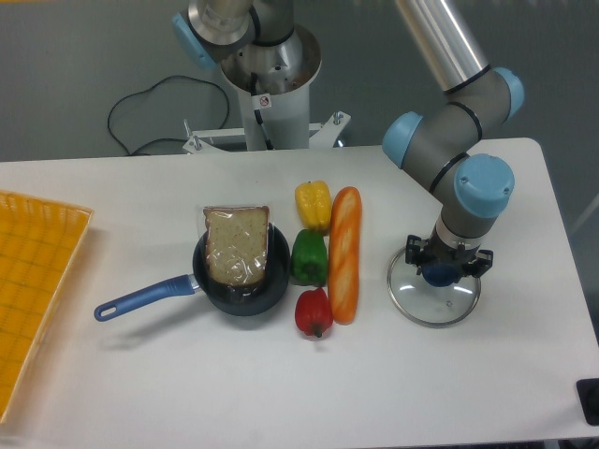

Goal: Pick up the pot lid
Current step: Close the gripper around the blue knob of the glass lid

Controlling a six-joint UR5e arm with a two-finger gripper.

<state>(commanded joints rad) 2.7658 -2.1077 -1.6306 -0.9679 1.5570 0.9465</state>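
Blk pan (245,305) w/ blue handle (145,299) out to L, brown item (237,248) inside. Just R of pan: green pepper (308,258); upper R, yellow veg (314,206); lower R, red pepper (314,312); bit farther R, long orange item (346,254). Far L of pan: yellow-orange panel (37,304).

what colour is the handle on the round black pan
The long handle of the round black pan is blue, best seen in the fixed camera's view.
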